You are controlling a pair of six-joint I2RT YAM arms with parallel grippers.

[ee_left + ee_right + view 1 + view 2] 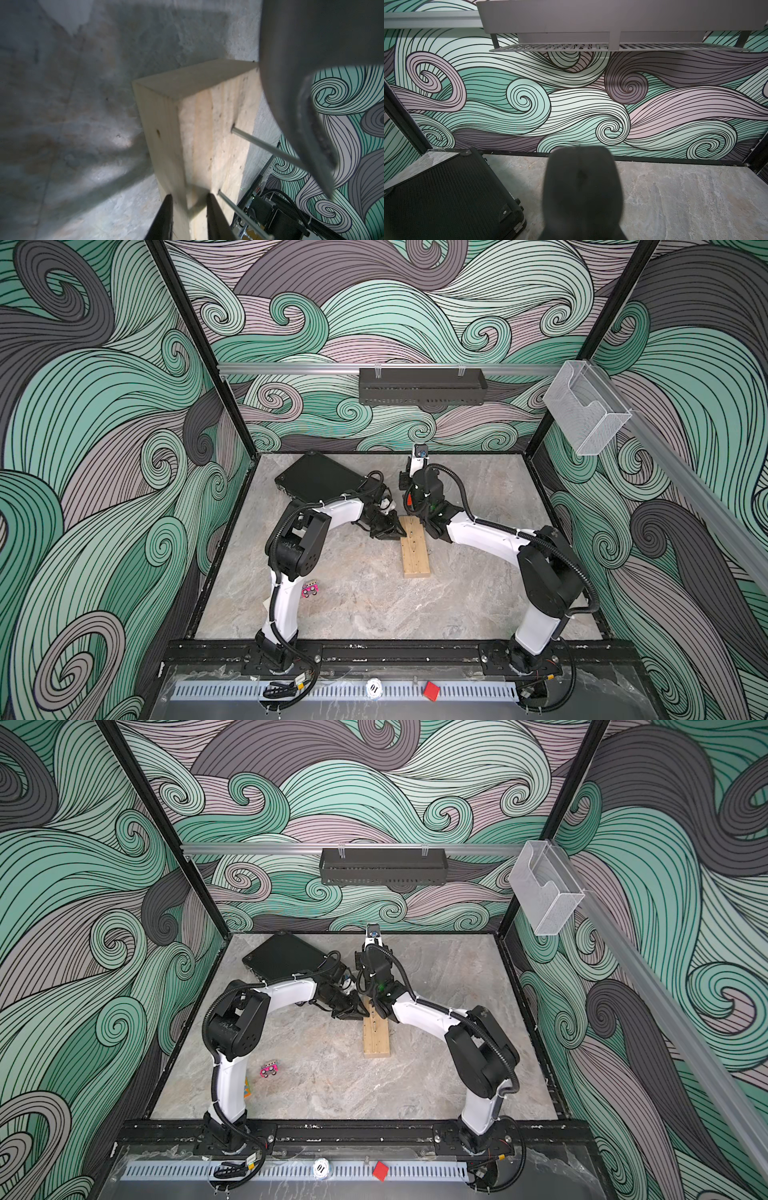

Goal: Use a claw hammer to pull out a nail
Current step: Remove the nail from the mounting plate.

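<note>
A wooden block (414,556) lies mid-table with nail holes along its top. In the left wrist view a long nail (259,143) stands out of the block (207,128), and its far end meets the grey steel claw (318,149) of the claw hammer. A second nail (241,212) stands closer. My left gripper (390,533) straddles the block's far left edge, one finger (166,216) on the side face and the other on top. My right gripper (405,481) is shut on the hammer's black handle (581,191), which hides its fingers. The orange neck (408,501) shows above the block.
A black case (320,481) lies at the back left of the table. A small pink toy (309,589) sits beside the left arm. A black shelf (422,385) hangs on the back wall and a clear holder (582,406) on the right rail.
</note>
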